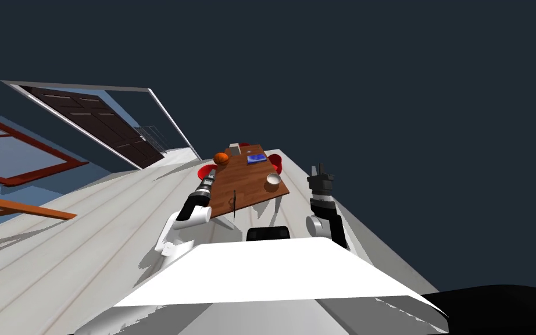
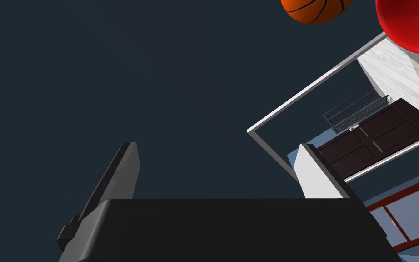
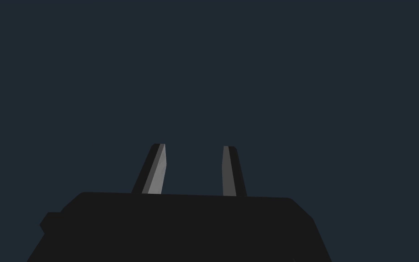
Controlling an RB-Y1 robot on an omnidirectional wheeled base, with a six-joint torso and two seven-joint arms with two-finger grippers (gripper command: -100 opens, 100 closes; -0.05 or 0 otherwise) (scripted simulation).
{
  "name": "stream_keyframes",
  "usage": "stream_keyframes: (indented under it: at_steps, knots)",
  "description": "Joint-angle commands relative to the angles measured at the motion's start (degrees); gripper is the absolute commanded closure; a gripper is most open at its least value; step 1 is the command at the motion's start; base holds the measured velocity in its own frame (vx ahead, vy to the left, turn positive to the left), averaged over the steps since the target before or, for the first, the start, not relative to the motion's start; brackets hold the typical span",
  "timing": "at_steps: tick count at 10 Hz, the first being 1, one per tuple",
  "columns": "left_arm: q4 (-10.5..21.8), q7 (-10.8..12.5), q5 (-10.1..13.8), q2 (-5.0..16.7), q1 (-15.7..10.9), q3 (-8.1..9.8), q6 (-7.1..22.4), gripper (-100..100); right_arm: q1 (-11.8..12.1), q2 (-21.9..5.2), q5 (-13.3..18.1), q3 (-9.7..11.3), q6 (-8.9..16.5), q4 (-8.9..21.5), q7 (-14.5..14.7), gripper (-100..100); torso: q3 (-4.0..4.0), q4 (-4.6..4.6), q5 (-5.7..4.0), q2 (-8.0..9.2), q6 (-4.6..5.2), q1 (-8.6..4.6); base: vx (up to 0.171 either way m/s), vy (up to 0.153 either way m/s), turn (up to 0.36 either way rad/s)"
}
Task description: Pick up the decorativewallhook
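**A:** On the bench (image 1: 249,180), at the edge nearest the robot, what's item one?

**B:** The decorativewallhook (image 1: 233,203), as I take it: a thin dark piece lying flat. At the bench's far end are a basketball (image 1: 221,158) and a blue book (image 1: 256,158). A bowl (image 1: 273,180) is at its right edge.

**A:** Grippers?

**B:** The left gripper (image 2: 222,173) is along the bench's left edge, up by the basketball, with fingers spread wide and empty. The right gripper (image 3: 194,169) is raised off the bench's right side, its fingers narrowly parted on nothing.

**A:** Handling note?

**B:** I'd bring the left gripper above the decorativewallhook, set the fingers astride its thin width, and lower it straight.
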Motion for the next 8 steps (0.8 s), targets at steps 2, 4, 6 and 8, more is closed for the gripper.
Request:
stream_keyframes:
  at_steps: [2, 4, 6, 8]
  knots:
    - [1.6, -3.3, 0.0, 0.2, -1.3, 1.51, 4.7, -100, 0.0, 0.0, 0.0, 0.0, 0.0, 0.0, 0.0, 0, 0.00, 0.00, 0.00, 0.00, -0.03, 0.02, -0.022, 0.031, -0.145]
    - [2.6, -5.5, 0.0, 0.2, -2.0, 2.41, 7.9, -100, 0.0, 0.0, 0.0, 0.0, 0.0, 0.0, 0.0, 0, 0.01, 0.01, 0.02, 0.02, -0.04, 0.06, -0.027, 0.035, -0.144]
    - [3.7, -7.7, 0.1, 0.2, -2.7, 3.24, 11.4, -100, 0.0, 0.0, 0.0, 0.0, 0.0, 0.0, 0.0, 0, 0.01, 0.01, 0.02, 0.02, -0.04, 0.06, -0.027, 0.033, -0.112]
    - [4.9, -10.0, 0.1, 0.1, -3.3, 4.01, 14.7, -100, 0.0, 0.0, 0.0, 0.0, 0.0, 0.0, 0.0, 0, 0.00, 0.00, 0.02, 0.00, -0.05, 0.05, -0.018, 0.028, -0.137]
